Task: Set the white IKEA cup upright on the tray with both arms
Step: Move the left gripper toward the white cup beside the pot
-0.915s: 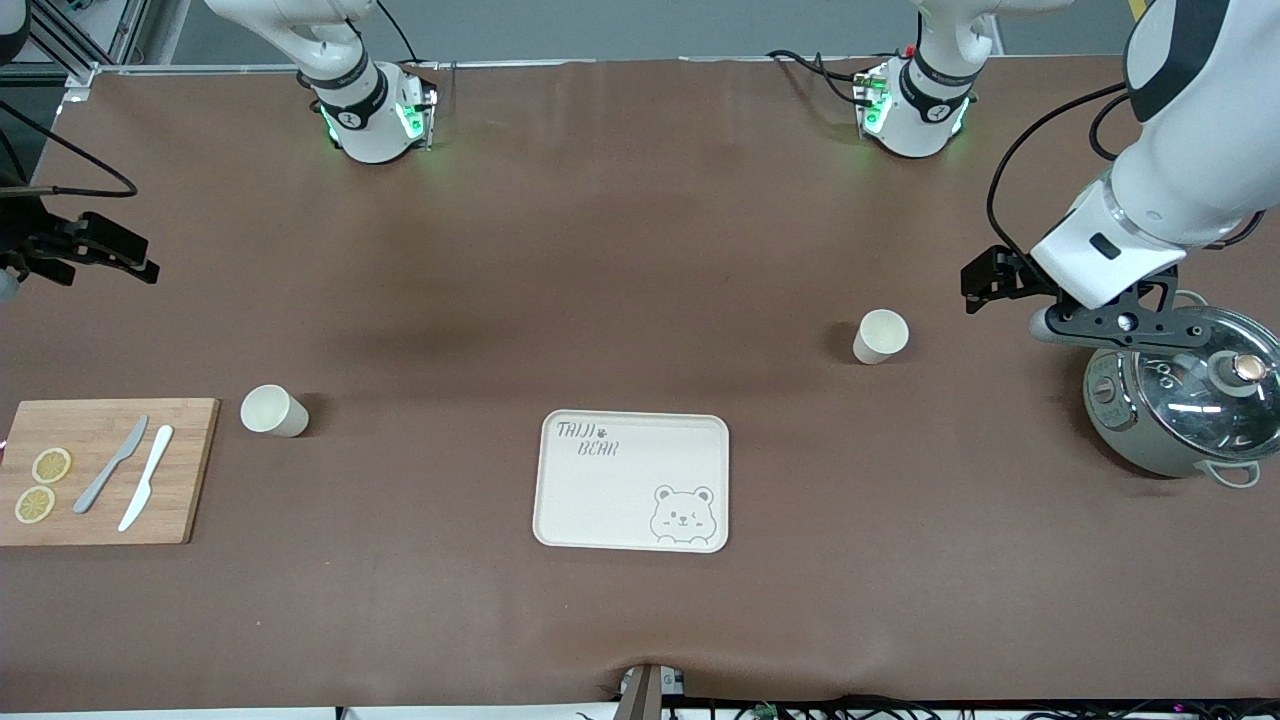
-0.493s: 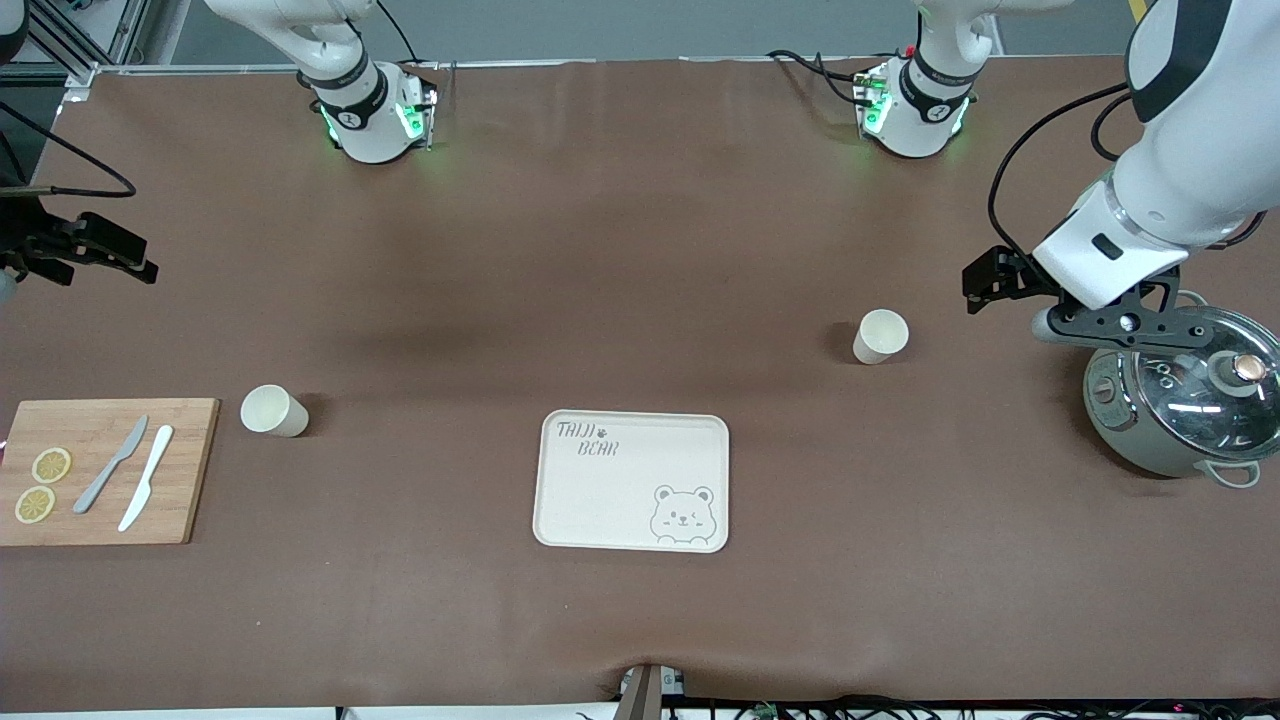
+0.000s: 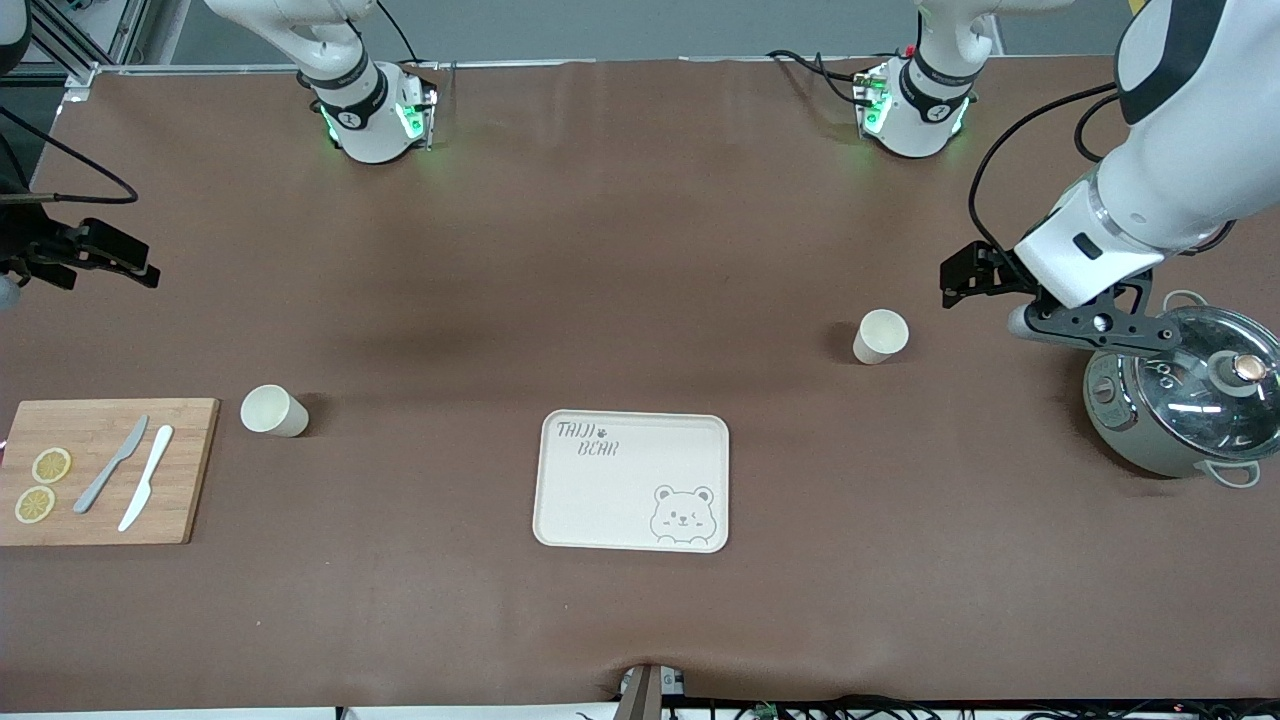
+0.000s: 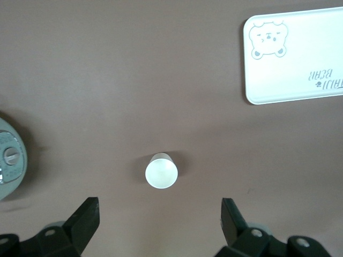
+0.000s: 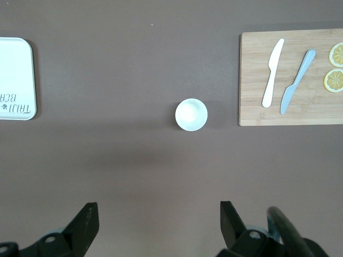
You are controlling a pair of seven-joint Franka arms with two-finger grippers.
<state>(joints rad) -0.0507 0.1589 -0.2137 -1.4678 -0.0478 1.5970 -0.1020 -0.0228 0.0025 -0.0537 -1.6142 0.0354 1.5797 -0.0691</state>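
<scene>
White upright cups stand under us: one (image 4: 161,172) below our spread left tool (image 4: 159,219), the other (image 5: 191,114) below our spread right tool (image 5: 155,225).

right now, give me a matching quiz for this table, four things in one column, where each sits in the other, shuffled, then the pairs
1. tray
2. lemon slices
3. pot
4. cup beside the cutting board

a. on the cutting board with two knives
b. on the bare table, at the right arm's end
c. partly under the left claw
d. mid-table, nothing on it

Pairs: 1-d, 2-a, 3-c, 4-b
</scene>
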